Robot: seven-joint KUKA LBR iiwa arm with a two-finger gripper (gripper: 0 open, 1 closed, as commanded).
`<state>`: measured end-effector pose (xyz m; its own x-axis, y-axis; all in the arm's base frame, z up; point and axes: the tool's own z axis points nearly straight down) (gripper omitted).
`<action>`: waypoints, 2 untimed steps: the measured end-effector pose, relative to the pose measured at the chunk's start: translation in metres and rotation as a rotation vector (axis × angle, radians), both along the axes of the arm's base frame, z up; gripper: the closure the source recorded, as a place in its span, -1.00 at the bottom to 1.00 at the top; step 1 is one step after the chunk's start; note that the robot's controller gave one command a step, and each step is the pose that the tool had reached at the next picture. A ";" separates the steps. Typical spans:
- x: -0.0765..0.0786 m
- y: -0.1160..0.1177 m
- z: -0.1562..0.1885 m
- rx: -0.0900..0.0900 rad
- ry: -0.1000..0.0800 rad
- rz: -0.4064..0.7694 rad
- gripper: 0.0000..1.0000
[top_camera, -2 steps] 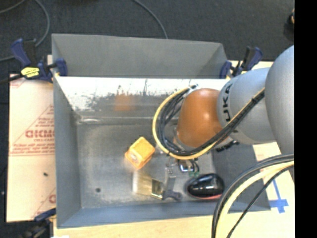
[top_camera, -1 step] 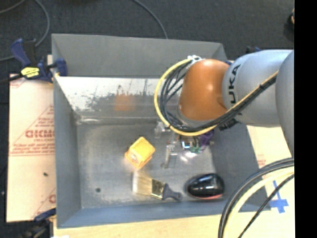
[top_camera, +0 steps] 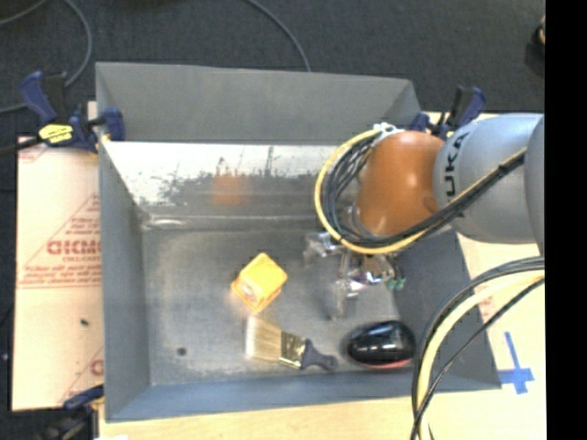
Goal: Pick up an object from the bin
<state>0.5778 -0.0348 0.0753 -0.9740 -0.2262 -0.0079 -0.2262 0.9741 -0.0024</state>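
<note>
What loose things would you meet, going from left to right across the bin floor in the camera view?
Yellow block → black oval thing. The paintbrush is left out: it lies nearer the front wall than the block and overlaps it sideways, so its place in the order is unclear.

One overhead camera, slightly oblique, close above the grey bin [top_camera: 248, 108]

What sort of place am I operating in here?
Probably a robotics lab's grasping test cell: a KUKA arm over a grey metal bin of odd items, a yellow block, paintbrush and black computer mouse.
</note>
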 end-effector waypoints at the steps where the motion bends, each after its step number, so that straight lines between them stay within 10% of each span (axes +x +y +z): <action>1: -0.040 0.004 0.064 0.002 0.006 -0.013 -1.00; 2: -0.004 0.004 0.057 -0.003 -0.004 0.321 -1.00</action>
